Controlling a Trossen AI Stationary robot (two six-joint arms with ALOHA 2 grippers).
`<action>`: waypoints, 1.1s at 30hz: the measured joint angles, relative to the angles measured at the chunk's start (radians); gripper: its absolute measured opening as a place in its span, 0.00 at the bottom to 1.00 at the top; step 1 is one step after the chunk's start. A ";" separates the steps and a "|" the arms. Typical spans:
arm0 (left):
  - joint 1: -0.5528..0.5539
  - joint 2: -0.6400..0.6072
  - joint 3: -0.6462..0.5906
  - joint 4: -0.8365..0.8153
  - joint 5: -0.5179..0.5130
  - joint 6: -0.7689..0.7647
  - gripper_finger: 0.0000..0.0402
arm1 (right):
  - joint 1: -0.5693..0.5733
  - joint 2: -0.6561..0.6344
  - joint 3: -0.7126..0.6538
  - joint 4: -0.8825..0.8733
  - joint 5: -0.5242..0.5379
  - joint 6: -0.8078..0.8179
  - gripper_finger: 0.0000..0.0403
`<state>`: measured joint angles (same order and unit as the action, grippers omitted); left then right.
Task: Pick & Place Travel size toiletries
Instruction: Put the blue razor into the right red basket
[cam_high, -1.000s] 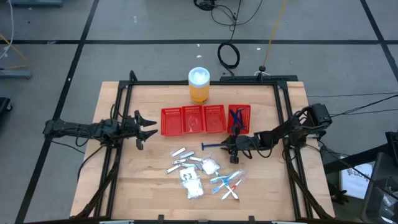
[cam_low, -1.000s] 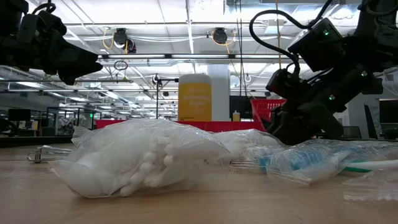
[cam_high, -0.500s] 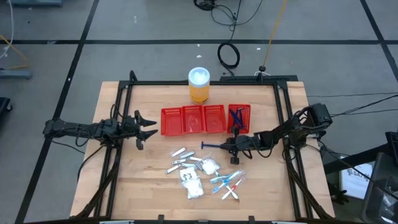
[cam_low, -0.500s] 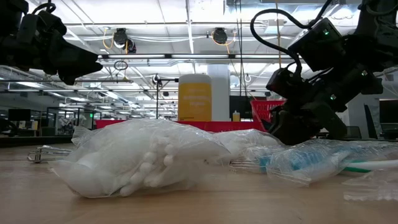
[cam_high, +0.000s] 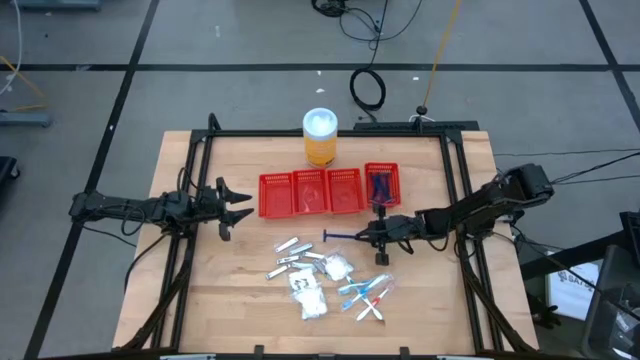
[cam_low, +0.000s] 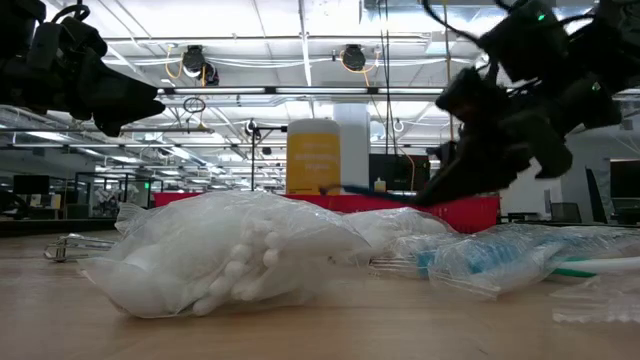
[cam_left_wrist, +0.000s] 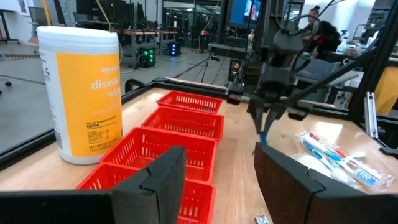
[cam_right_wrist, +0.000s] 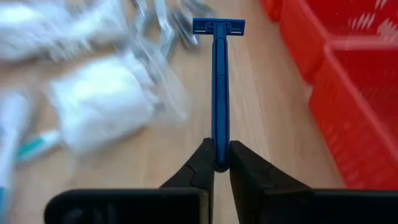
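Right wrist view: right gripper (cam_right_wrist: 221, 163) fingers pinch only the blue razor (cam_right_wrist: 219, 87) handle's end; it could swing loose. Left gripper (cam_high: 228, 204) waits, fingers parted.

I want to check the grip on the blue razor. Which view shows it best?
The right wrist view: the blue razor fills the frame, its handle end pinched in the right gripper. The high view shows it small; the low view only a thin sliver; the left wrist view just a blurred blue tip.
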<state>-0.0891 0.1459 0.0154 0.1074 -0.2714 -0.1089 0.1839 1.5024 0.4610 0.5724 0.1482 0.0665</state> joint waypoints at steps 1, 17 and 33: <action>0.000 0.000 0.000 0.000 0.000 0.000 0.46 | 0.009 -0.016 0.000 0.001 0.000 0.000 0.05; 0.000 0.000 0.000 0.000 0.000 0.000 0.46 | 0.049 -0.342 0.001 -0.227 0.164 0.082 0.05; 0.000 0.000 0.000 0.000 0.000 0.000 0.46 | 0.023 -0.501 -0.023 -0.703 0.711 0.454 0.05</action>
<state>-0.0895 0.1455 0.0154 0.1075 -0.2714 -0.1089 0.2071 1.0009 0.4381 -0.1310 0.8596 0.5204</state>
